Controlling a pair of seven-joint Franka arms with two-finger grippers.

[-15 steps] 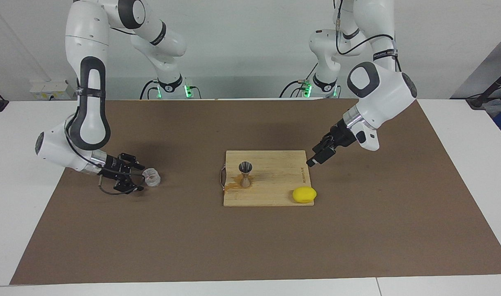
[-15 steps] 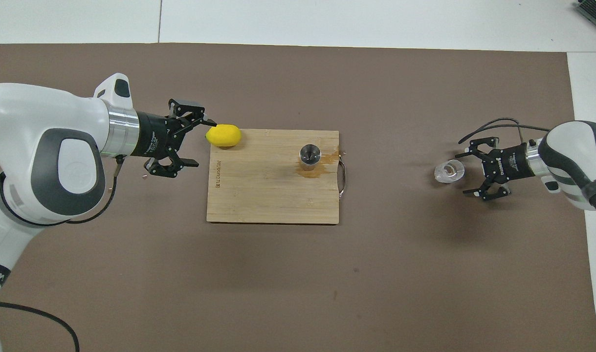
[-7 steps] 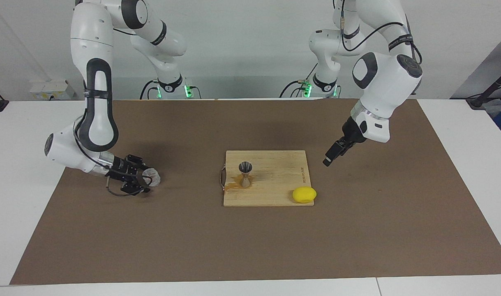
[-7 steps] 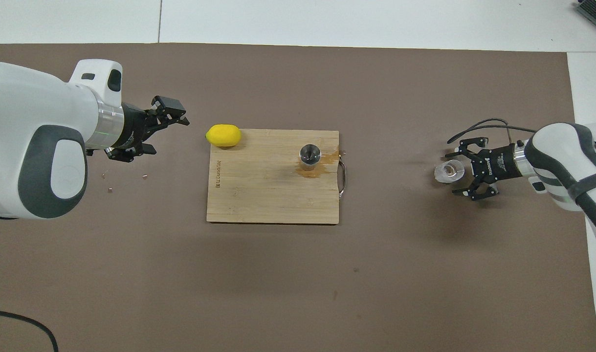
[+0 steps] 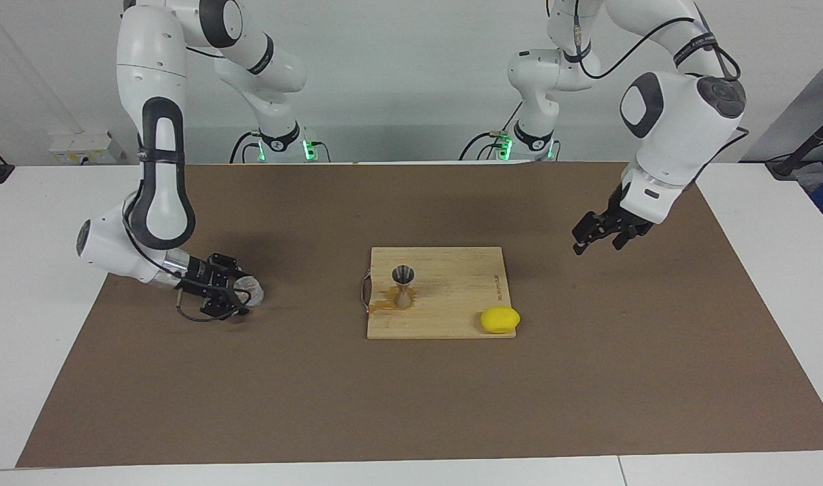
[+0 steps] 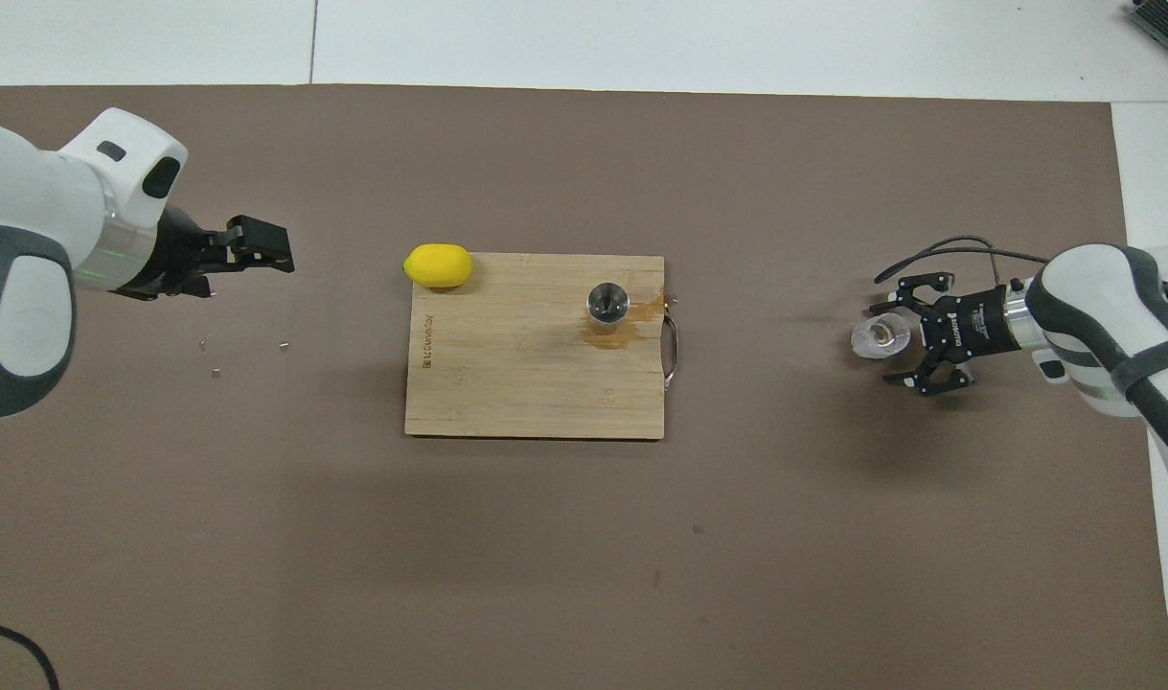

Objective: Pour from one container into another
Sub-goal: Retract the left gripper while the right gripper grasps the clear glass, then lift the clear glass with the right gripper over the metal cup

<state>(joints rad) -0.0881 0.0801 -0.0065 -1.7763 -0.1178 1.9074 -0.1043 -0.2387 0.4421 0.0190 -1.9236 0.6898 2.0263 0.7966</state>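
straddling the cup, the right gripper sits low on the mat at its arm's end, fingers spread, not clamped. mid-table, the jigger stands upright on the board, lemon at its corner. left gripper hangs over bare mat, fingers apart.

Jigger stands on the cutting board mid-mat, at its edge toward my right arm. Lemon on the board's corner farthest from me, toward my left arm. Cup on the mat, well apart from the board, at my right arm's end.
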